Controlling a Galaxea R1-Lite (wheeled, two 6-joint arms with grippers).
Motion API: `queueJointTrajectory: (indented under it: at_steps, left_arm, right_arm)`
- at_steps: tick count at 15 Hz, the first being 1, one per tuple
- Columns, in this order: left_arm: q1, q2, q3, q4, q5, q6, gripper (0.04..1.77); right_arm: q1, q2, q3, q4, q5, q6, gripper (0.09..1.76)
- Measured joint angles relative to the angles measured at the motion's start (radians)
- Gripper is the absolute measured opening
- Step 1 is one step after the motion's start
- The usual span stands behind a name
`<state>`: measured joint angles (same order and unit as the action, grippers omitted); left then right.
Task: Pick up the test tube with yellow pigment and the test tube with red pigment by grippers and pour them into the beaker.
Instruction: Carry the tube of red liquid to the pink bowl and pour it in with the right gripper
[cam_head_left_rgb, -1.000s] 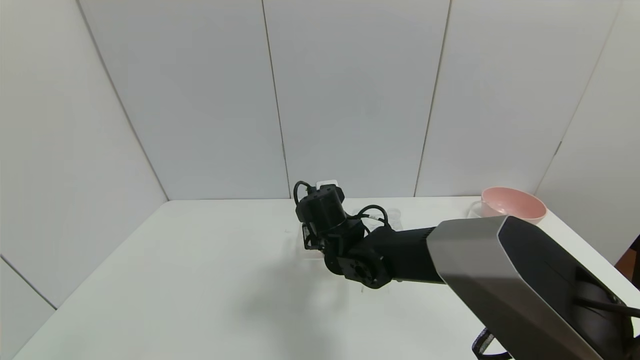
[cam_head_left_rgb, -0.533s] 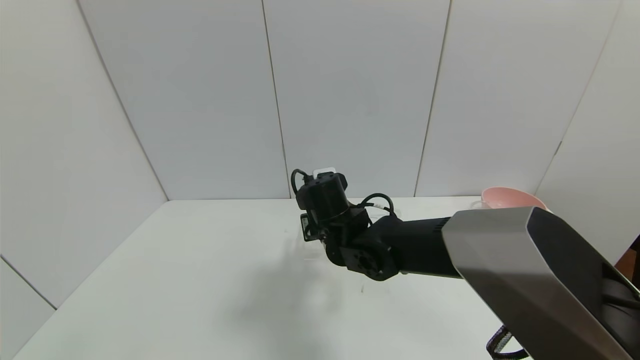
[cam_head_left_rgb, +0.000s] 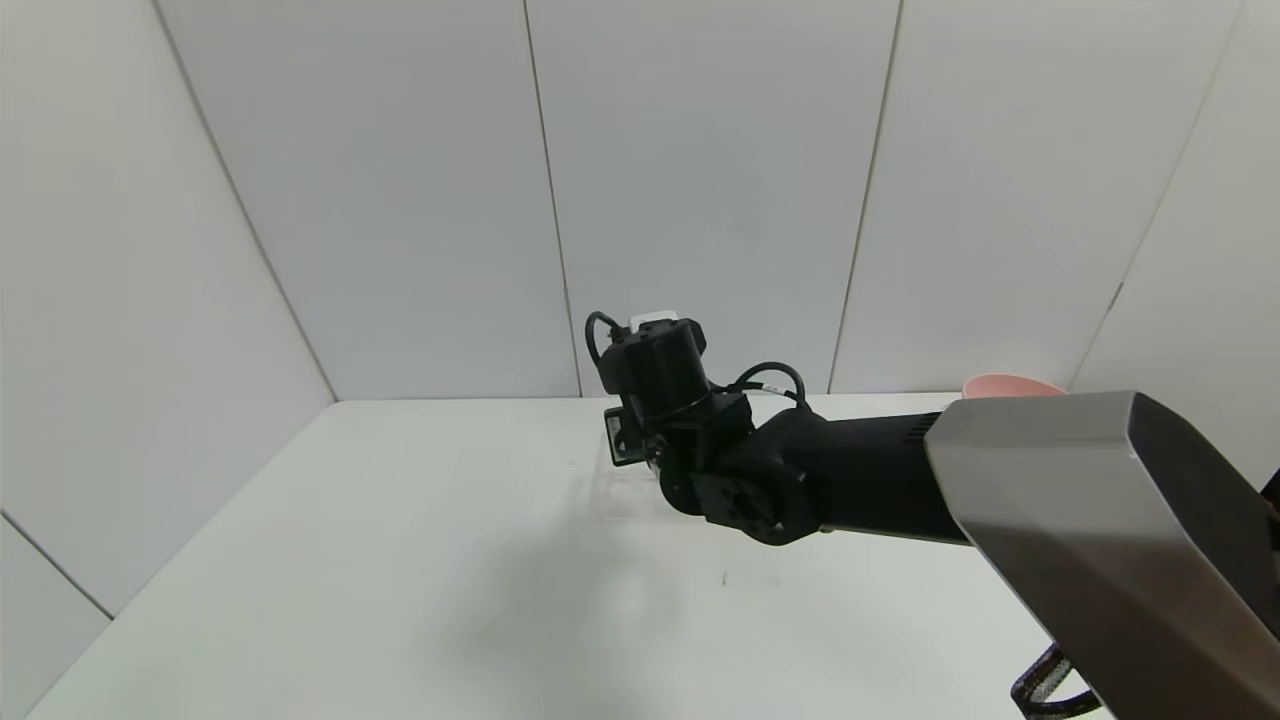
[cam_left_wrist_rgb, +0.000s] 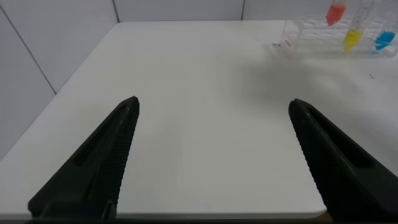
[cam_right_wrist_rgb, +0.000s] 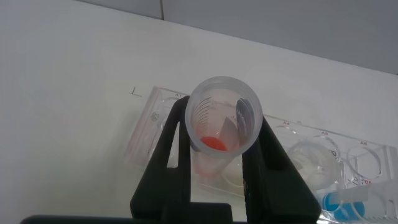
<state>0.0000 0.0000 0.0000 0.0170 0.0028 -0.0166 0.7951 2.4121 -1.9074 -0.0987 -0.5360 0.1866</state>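
The test tube with red pigment (cam_right_wrist_rgb: 217, 140) is clear with orange-red liquid at its bottom, and my right gripper (cam_right_wrist_rgb: 221, 118) is shut on it, holding it upright above the clear tube rack (cam_right_wrist_rgb: 149, 124). From the left wrist view its red liquid (cam_left_wrist_rgb: 334, 12) stands higher than the test tube with yellow pigment (cam_left_wrist_rgb: 352, 40), which sits in the rack. My left gripper (cam_left_wrist_rgb: 214, 104) is open and holds nothing, well above the table near its front edge. The right arm's wrist (cam_head_left_rgb: 660, 385) hangs over the table's middle. The beaker is hidden.
A tube with blue liquid (cam_left_wrist_rgb: 384, 40) stands in the rack beside the yellow one. The rim of a pink bowl (cam_head_left_rgb: 1010, 385) shows at the back right behind my right arm. White walls close in the table (cam_head_left_rgb: 400, 560) at the back and left.
My right arm has risen with the red tube, lifting it up from the rack. The arm now covers more of the pink bowl.
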Motion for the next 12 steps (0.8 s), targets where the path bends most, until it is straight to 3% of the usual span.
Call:
queueJointTrajectory:
  at_steps: [7,12]
  left_arm:
    - [0.000,0.000,0.000,0.000,0.000,0.000,1.72]
    - [0.000,0.000,0.000,0.000,0.000,0.000,1.72]
  right_arm:
    - [0.010,-0.026,0.031,-0.005,0.006,-0.004,0.53]
    - [0.013,-0.096,0.164,-0.029,0.074,-0.004,0.53]
